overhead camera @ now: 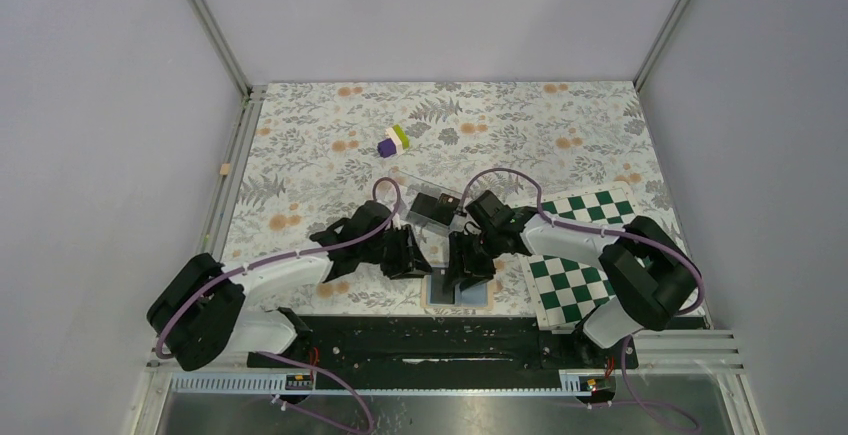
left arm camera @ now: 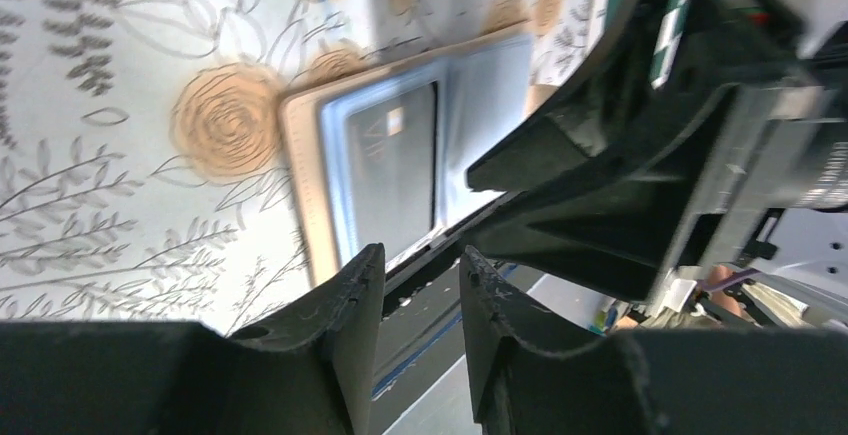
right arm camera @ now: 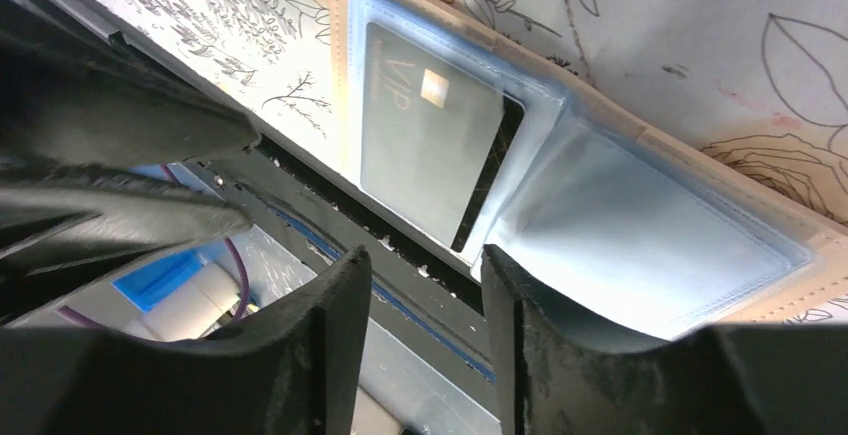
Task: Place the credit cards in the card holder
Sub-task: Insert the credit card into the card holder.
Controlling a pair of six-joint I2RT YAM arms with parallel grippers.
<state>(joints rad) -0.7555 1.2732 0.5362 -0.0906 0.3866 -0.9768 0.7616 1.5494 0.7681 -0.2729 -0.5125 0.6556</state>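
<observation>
1. Left end effector (left arm camera: 420,260) fills the foreground of its wrist view, its jaws slightly parted with nothing between them. Beyond it the card holder (left arm camera: 490,80) lies open on the bench (left arm camera: 120,75), a credit card (left arm camera: 392,165) in one pocket.
2. Right end effector (right arm camera: 425,260) is likewise parted and empty. A dark strip of the credit card shows outside the pocket toward the fold, so a flat push on that edge, with the card holder pinned, should seat it.
3. From above, both arms meet over the card holder at the bench's near edge. A dark item (overhead camera: 432,207) farther back may be another card.
</observation>
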